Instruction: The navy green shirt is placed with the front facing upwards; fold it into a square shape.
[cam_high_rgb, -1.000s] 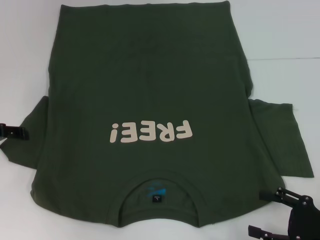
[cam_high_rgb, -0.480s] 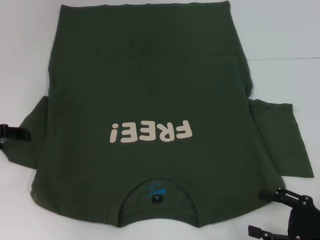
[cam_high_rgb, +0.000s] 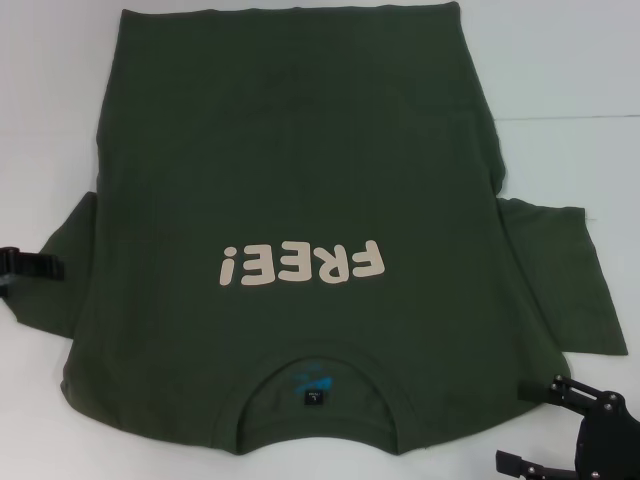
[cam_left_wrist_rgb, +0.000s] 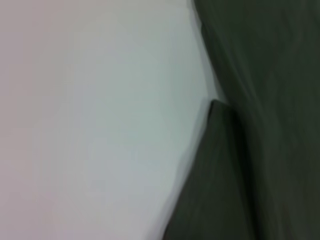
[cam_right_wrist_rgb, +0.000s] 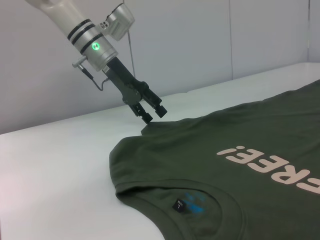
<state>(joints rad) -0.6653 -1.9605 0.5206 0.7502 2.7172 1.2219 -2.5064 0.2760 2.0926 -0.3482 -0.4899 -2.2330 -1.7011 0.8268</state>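
Lying flat on the white table (cam_high_rgb: 580, 90), the navy green shirt (cam_high_rgb: 300, 180) fills the middle of the head view, front up, collar at 6 o'clock and hem at 12 o'clock. Its cream "FREE!" lettering (cam_high_rgb: 302, 264) sits below the middle, and a small black neck tag (cam_high_rgb: 313, 398) shows inside the collar. The left gripper (cam_right_wrist_rgb: 152, 114) hangs at 9 o'clock just above the sleeve edge, fingers wide apart, holding nothing. The right gripper (cam_high_rgb: 545, 425) waits at 5 o'clock beside the shirt, fingers wide apart.
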